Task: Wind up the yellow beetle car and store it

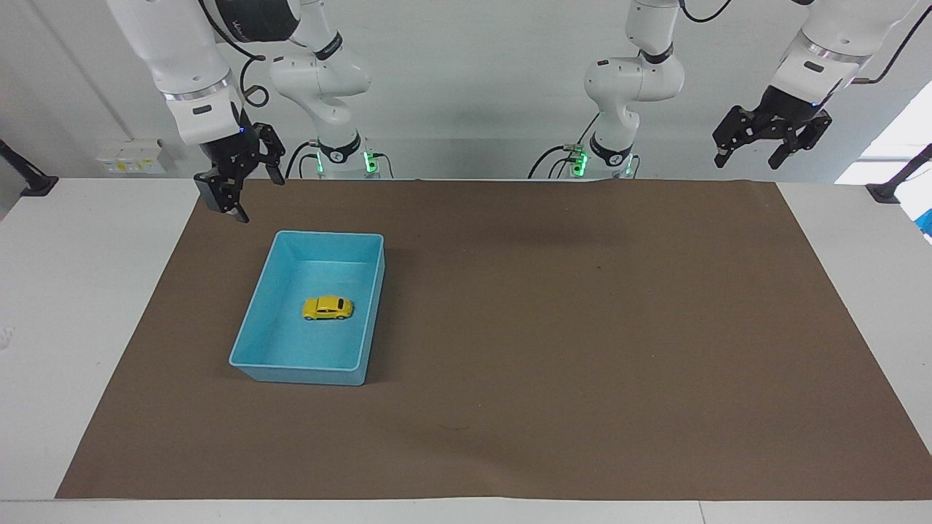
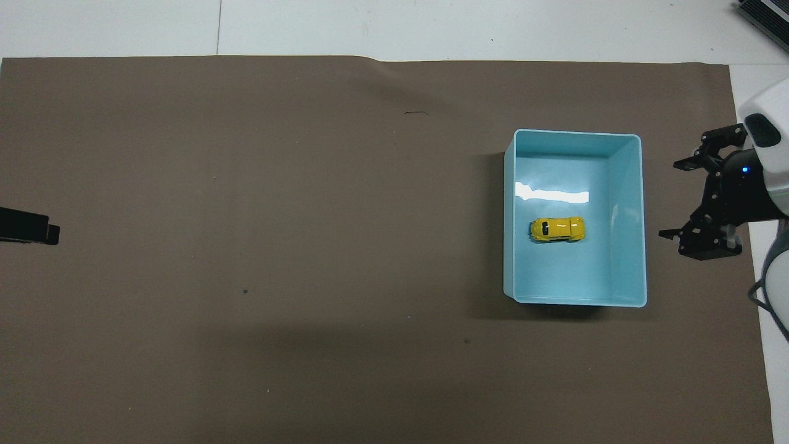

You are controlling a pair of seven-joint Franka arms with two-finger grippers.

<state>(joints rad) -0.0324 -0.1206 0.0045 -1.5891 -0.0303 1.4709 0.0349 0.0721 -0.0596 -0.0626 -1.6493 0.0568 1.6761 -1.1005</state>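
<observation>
Yellow beetle car (image 1: 328,308) sits in the blue tray (image 1: 247,331) beside the released right end effector (image 1: 240,191), left end effector (image 1: 759,151) released and waiting, so little could dislodge it unless something knocks the tray.

A white tabletop (image 1: 87,306) carries a large brown mat (image 1: 553,327) that covers most of it. On the mat, toward the right arm's end of the tabletop, sits a light blue tray (image 1: 251,331), its long sides running away from the robots.
</observation>
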